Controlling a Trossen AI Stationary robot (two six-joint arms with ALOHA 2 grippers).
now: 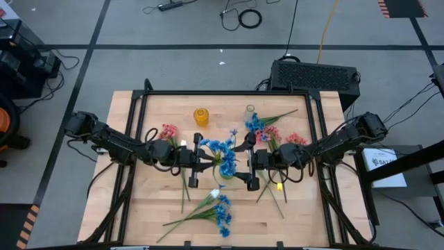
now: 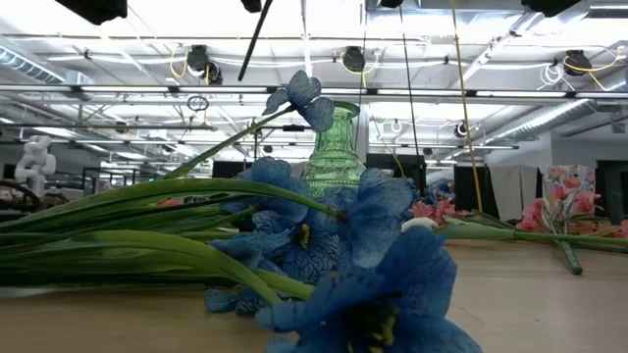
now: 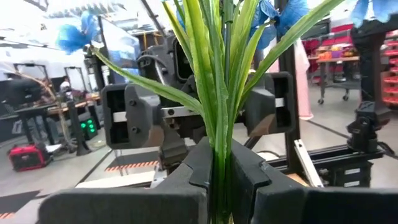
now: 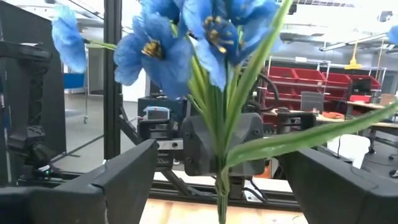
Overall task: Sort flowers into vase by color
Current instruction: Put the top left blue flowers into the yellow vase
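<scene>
A blue-bloomed sprig (image 1: 222, 148) stands upright at mid-table, over a green vase (image 1: 227, 168) that the low view shows as ribbed green glass (image 2: 334, 147). Whether its stems reach into the vase I cannot tell. My left gripper (image 3: 219, 186) is shut on the sprig's stems, coming in from the table's left (image 1: 208, 163). My right gripper (image 4: 221, 180) faces it from the right (image 1: 241, 167), open wide. Its fingers stand on either side of the sprig (image 4: 205, 37) without touching it. My left gripper pinches the bundle of green stems and leaves (image 3: 219, 163) between its two fingers, well below the blooms. The fingers come level from the table's left and lie across the stems. The sprig stands upright in the hold, with leaves fanning out above the fingers (image 3: 249, 180).
A small amber vase (image 1: 201, 117) and a clear glass vase (image 1: 250, 110) stand toward the far edge. Pink sprigs lie far left (image 1: 168, 132) and right (image 1: 295, 139); a pink and blue bunch (image 1: 260, 128) lies by the clear vase. Blue and white sprigs (image 1: 218, 208) lie near the front (image 2: 334, 265).
</scene>
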